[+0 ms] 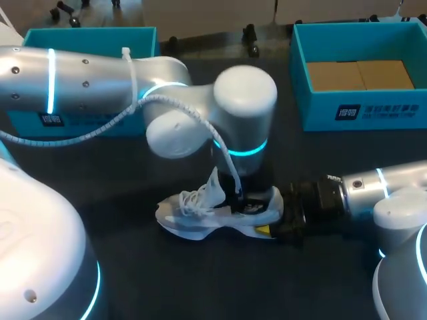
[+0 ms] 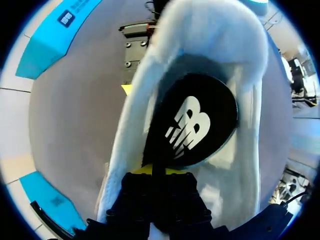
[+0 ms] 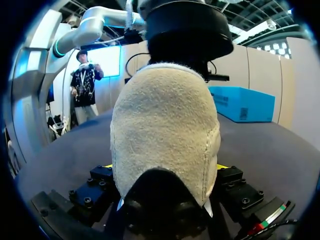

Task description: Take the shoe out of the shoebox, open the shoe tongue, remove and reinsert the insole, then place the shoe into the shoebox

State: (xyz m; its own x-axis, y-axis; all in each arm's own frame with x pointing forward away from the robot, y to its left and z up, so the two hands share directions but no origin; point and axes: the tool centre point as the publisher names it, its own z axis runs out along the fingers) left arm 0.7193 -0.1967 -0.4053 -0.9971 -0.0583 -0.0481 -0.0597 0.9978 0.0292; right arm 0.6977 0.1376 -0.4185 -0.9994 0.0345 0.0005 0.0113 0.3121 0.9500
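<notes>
two grippers share the white shoe (image 1: 200, 213), which sits on the table (image 1: 200, 287) outside both boxes. the right gripper (image 3: 164, 167) clamps its heel, seemingly to steady it, while the left gripper (image 2: 157, 172) reaches into the opening, fingers pinched on the black insole (image 2: 192, 125). the far-right shoebox (image 1: 373, 110) holds brown cardboard (image 1: 360, 75); the left shoebox (image 1: 87, 35) is hidden behind the arm.

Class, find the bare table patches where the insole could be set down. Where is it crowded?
Free: the table in front of the shoe, and the strip between shoe and right shoebox. Crowded: at the shoe's heel, where left gripper and right gripper meet.
</notes>
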